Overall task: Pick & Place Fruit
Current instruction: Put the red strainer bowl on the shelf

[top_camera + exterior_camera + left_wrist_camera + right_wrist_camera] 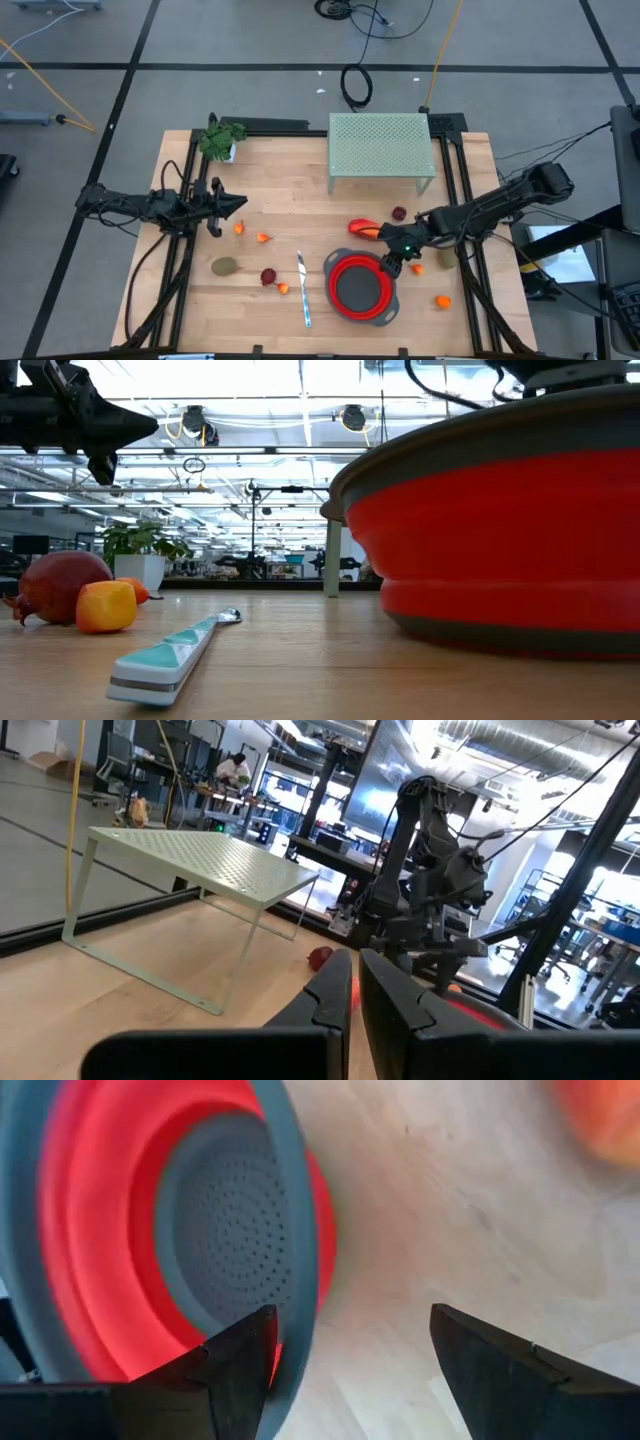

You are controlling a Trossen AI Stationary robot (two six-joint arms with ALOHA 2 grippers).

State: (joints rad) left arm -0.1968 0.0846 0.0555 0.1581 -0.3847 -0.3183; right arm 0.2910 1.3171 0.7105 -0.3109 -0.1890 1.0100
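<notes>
While my left arm waits, my right does the work.
Left jaws point(238, 204): clenched on nothing, parked above the bench's left side, out of the right arm's way.
Plant point(220, 140): back-left corner, not my concern.
Fruit point(224, 265): loose pieces scattered over the bench point(290, 190), an olive oval toward the front-left, a dark red ball point(268, 275) beside it, small orange bits around.
Knife point(303, 290): flat near the front edge, between fruit and bowl.
Red bowl point(362, 287): front, right of centre, apparently empty; I judge it the drop spot.
Right jaws point(394, 263): released, holding nothing, hovering just beside the bowl's rim, an orange piece point(418, 268) close by.
</notes>
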